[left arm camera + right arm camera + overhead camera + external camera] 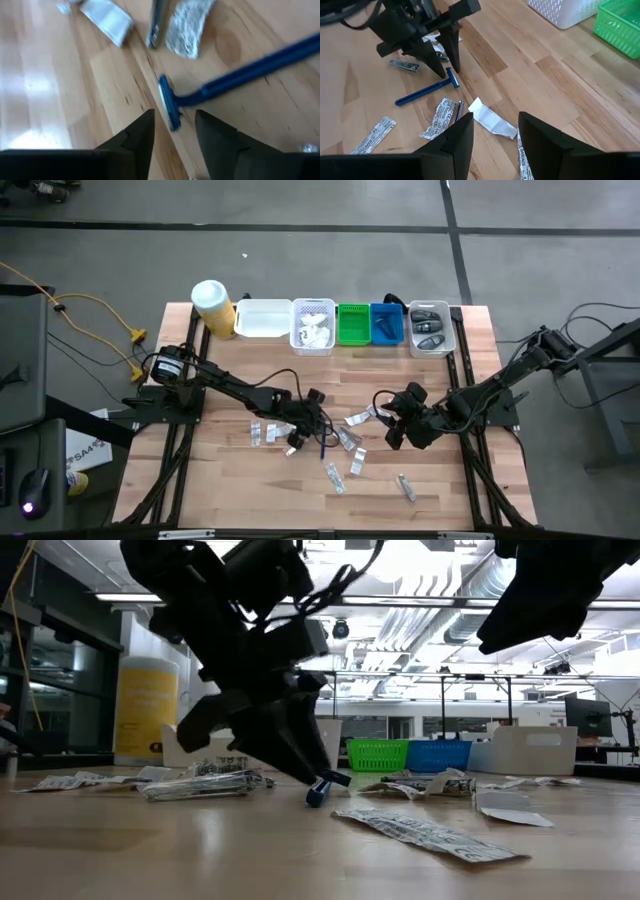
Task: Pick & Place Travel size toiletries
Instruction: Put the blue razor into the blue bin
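A dark-blue razor lies flat on the wooden table, its head toward my left gripper. My left gripper is open and points slantwise down. Its fingers stand on either side of the razor head, just above the table. Clear and white sachets and a small metal clipper lie scattered around. My right gripper hangs open above the table to the right of the scatter, with nothing between its fingers. My left gripper straddles the razor's head with its two fingers, slanting down from the table's left side. In the low view one fingertip stands right at the blue head. I cannot tell whether it touches. The razor lies on the table.
Along the far edge stand a yellow canister, a white tray, a white basket, a green bin, a blue bin and a white bin. More sachets lie toward the near edge.
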Robot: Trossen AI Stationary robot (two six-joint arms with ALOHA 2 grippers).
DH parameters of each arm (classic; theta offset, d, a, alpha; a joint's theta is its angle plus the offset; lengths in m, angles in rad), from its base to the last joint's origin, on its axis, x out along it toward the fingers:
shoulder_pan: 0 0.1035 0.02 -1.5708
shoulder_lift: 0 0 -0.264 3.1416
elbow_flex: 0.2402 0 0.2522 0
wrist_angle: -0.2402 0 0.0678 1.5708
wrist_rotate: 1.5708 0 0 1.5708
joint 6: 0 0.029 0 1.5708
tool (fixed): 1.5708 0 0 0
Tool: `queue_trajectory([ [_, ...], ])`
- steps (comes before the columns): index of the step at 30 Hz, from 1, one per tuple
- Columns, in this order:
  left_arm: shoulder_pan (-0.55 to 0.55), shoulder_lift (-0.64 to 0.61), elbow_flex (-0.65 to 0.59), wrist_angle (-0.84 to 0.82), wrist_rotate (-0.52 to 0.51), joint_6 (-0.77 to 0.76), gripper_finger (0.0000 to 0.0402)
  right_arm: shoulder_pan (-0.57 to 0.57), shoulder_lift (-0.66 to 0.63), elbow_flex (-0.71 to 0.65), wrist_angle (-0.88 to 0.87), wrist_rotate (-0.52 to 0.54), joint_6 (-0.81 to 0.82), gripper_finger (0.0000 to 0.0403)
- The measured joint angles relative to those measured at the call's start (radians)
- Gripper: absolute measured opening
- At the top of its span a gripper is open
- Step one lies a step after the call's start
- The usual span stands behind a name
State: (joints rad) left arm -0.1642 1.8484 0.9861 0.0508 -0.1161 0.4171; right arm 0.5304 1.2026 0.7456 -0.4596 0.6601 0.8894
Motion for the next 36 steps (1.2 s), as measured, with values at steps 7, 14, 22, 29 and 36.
queue_trajectory([
  [7,0.0,0.02,0.002,0.013,0.003,-0.006,0.01,0.0,0.0,0.0,0.001,-0.002,0.0,0.0149],
  [14,0.0,0.02,0.001,0.016,0.004,-0.006,0.0099,0.0,0.0,0.0,0.0,-0.004,0.0,0.0149],
  [22,0.0,0.02,0.001,0.015,0.004,-0.029,0.0099,0.0,0.0,0.0,0.0,-0.004,0.0,0.0149],
  [29,0.0,0.02,0.001,0.01,-0.002,-0.052,0.0093,0.0,0.0,0.0,0.0,-0.01,0.0,0.0149],
  [36,0.0,0.019,0.0,0.0,-0.003,-0.055,0.003,0.0,0.0,0.0,0.0,-0.01,0.005,0.0149],
])
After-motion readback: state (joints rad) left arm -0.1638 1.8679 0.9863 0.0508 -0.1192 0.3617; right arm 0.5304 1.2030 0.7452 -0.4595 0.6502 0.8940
